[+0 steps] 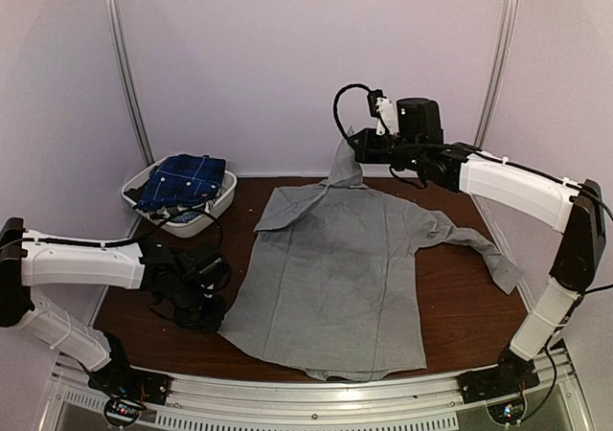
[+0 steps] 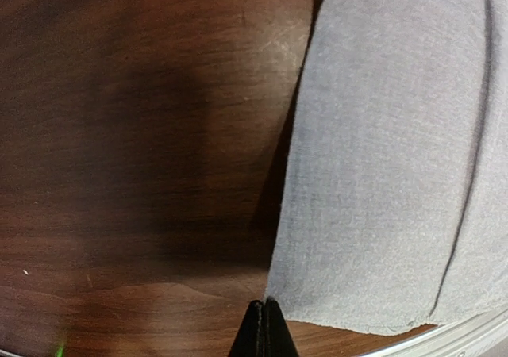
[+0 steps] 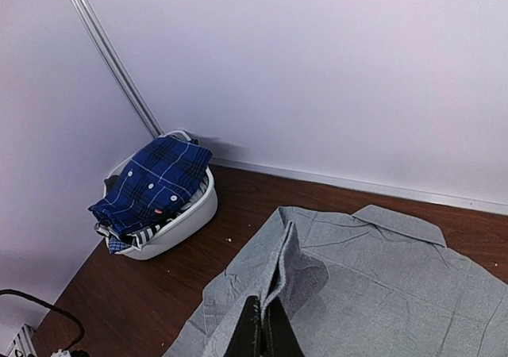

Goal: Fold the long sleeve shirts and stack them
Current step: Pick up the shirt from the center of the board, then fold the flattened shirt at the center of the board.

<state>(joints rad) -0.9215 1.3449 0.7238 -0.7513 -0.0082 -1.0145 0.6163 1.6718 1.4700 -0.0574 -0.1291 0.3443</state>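
The grey long sleeve shirt [image 1: 335,268] lies spread flat on the brown table, collar at the far end. My right gripper [image 1: 362,147] is shut on a fold of its left sleeve and holds that part up in a peak; the pinched fold also shows in the right wrist view [image 3: 294,270], between the shut right gripper [image 3: 264,308]. My left gripper [image 1: 213,308] is low at the shirt's near left edge. In the left wrist view it [image 2: 266,305] is shut with its tips on the hem corner of the grey cloth [image 2: 381,151]. A dark blue plaid shirt [image 1: 182,180] lies folded in the basket.
The white oval basket [image 1: 222,204] stands at the far left corner, holding the plaid shirt [image 3: 155,182] and other cloth. The grey shirt's right sleeve [image 1: 488,254] trails toward the right arm. A metal rail [image 1: 316,393] runs along the near edge. White walls close the back and sides.
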